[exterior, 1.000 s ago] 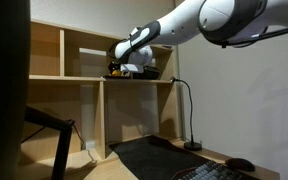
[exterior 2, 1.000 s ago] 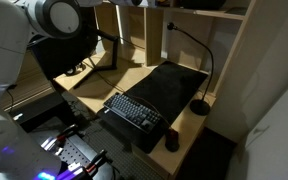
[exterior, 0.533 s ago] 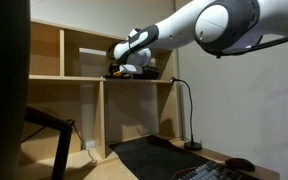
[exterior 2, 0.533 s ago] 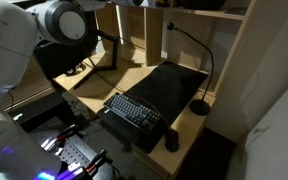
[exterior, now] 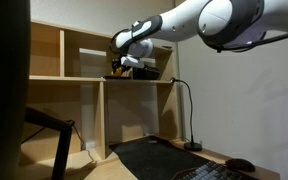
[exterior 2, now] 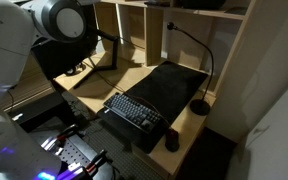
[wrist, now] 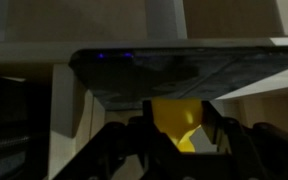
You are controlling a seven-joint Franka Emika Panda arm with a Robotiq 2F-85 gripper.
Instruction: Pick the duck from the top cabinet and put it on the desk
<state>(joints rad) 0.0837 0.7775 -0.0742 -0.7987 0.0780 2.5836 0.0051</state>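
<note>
Gloom fills the wrist view, yet the tiny bright yellow rubber duck (wrist: 174, 120) shows between the fingers (wrist: 124, 148) of the dark gripper (wrist: 176, 130), which pinch it from both sides. Beyond it sits a dark boxy object (wrist: 154, 72). In an exterior view the gripper hangs just above the front edge of the top shelf of the light plywood open cabinet (exterior: 84, 78); there the duck is visible as a small yellow spot. The light wooden desk (exterior 2: 129, 78) lies well below.

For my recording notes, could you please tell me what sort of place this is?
Probably a home office or study: a wooden desk carries a keyboard and a gooseneck lamp, with open plywood shelves rising behind it.
</note>
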